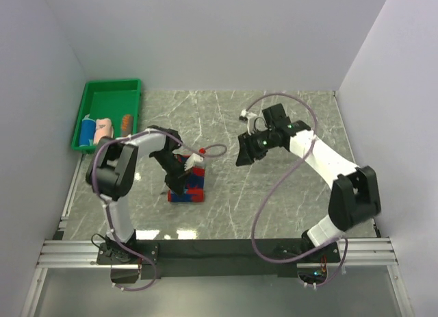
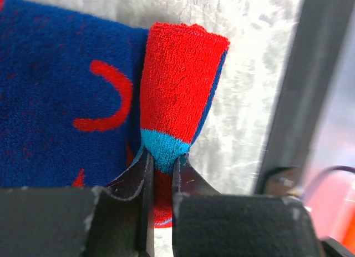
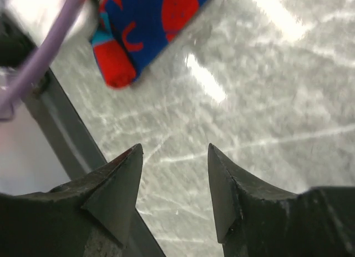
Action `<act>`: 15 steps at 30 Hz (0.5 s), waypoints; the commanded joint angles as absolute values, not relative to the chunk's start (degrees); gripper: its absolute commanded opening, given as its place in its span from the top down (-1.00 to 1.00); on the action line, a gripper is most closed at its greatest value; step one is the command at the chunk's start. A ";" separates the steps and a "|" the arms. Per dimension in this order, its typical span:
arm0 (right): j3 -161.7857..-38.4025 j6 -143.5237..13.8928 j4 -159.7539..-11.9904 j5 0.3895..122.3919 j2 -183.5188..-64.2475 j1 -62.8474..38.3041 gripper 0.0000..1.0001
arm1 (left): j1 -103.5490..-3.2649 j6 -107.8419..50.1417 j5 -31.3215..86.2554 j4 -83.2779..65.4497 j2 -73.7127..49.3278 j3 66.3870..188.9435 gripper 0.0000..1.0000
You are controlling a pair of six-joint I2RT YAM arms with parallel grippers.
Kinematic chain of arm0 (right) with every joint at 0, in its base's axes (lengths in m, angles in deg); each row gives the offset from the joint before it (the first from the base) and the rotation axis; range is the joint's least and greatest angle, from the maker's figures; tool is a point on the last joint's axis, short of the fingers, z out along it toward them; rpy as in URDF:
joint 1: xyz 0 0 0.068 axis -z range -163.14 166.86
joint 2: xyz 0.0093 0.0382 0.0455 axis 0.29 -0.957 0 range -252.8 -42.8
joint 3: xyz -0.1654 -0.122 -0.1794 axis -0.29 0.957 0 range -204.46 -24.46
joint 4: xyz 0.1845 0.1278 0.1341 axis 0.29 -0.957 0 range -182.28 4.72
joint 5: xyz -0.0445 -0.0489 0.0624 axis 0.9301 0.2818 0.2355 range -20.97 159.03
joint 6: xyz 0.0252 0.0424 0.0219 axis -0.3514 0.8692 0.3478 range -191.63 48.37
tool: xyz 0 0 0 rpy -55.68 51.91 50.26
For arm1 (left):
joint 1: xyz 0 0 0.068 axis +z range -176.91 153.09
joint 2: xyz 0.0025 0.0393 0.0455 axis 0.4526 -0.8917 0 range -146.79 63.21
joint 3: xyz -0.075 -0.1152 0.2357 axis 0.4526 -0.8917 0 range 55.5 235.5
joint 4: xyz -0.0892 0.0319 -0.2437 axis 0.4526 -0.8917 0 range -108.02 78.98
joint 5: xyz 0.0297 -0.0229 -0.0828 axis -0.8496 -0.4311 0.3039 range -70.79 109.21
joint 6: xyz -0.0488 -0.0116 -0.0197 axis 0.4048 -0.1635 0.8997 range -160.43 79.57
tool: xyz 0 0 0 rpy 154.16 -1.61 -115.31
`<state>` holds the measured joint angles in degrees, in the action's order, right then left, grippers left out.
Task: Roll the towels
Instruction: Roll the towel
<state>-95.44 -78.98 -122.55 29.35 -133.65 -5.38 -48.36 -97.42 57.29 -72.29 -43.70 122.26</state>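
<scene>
The red-and-blue patterned towel [image 1: 187,187] lies on the marble table, partly rolled. My left gripper [image 1: 185,168] is shut on the rolled end of this towel [image 2: 177,85], which shows red with a light blue edge between the fingers. The flat blue part with red marks [image 2: 61,96] lies behind the rolled end. My right gripper [image 1: 245,151] is open and empty above the table, to the right of the towel; the towel lies to its left [image 3: 138,24]. A blue roll [image 1: 87,131], a pale pink roll [image 1: 104,129] and an orange roll [image 1: 126,120] lie in the green tray.
The green tray [image 1: 109,88] stands at the far left by the wall. A purple cable [image 1: 287,180] loops over the table beside the right arm. A black rail [image 1: 219,248] runs along the near edge. White walls close in the table.
</scene>
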 commanded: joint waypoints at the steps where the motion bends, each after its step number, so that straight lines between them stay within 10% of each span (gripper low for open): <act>1: -89.95 -80.76 -119.11 34.66 -130.08 -7.39 -0.11 | -44.50 -103.35 58.13 -80.00 -51.91 127.37 0.86; 15: -94.51 -96.05 -107.09 61.46 -137.18 -39.65 -0.31 | -42.20 -105.03 57.88 -84.76 -64.84 137.32 0.78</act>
